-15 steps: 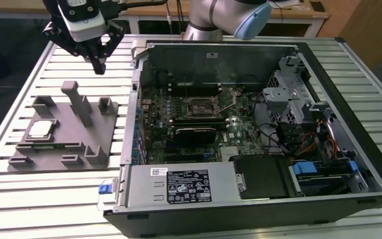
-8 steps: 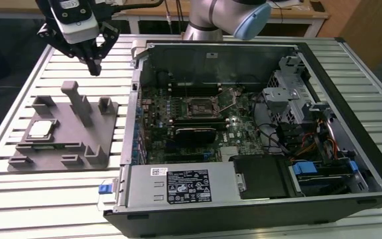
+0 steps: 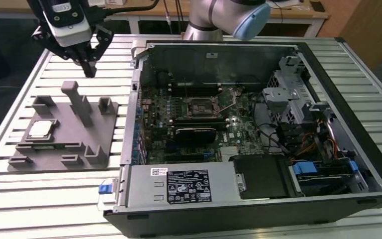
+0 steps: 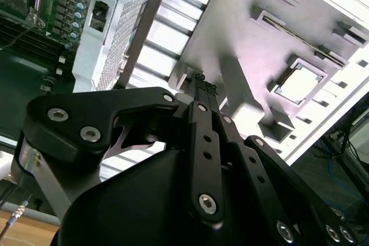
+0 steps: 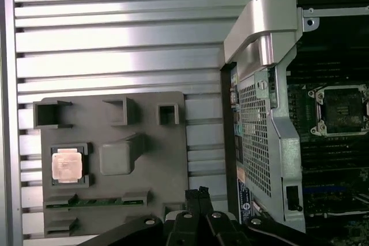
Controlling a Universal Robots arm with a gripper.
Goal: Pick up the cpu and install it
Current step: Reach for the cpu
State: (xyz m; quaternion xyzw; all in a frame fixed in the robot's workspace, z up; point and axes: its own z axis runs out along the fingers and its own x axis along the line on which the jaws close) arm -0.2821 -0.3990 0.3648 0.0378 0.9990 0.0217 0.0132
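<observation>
Slatted metal tabletop point(image 3: 45, 209). A grey fixture point(image 3: 78, 144) lies at the exterior view's left and an open computer case point(image 3: 370, 129) at its right.

Pincer point(image 3: 89, 70): hovers above the case-side edge of the fixture. Its tips are drawn together and it carries nothing; the closed tips also show in the second wrist view point(image 4: 202, 82).

cpu point(image 3: 40, 130): sits flat in a square recess at the near-left part of the fixture, metal top up and untouched. It is well apart from the pincer. In the first wrist view it lies level inside its pocket point(image 5: 67, 164).

Socket point(image 3: 201, 106): on the board inside the case, looks empty, with its frame apparently raised.

Judgement: the step in hand is the reach toward the cpu, and the pick-up is not begun.

Notes for doing it well:
- The tall post point(image 3: 78, 102) stands between pincer and chip, so travel should stay above it.
- The tips must spread wider than the chip before any descent.
- Centre squarely over the recess and align with the chip's edges.
- Come straight down. The pocket walls leave little margin, and a skewed grasp could tilt the chip.
</observation>
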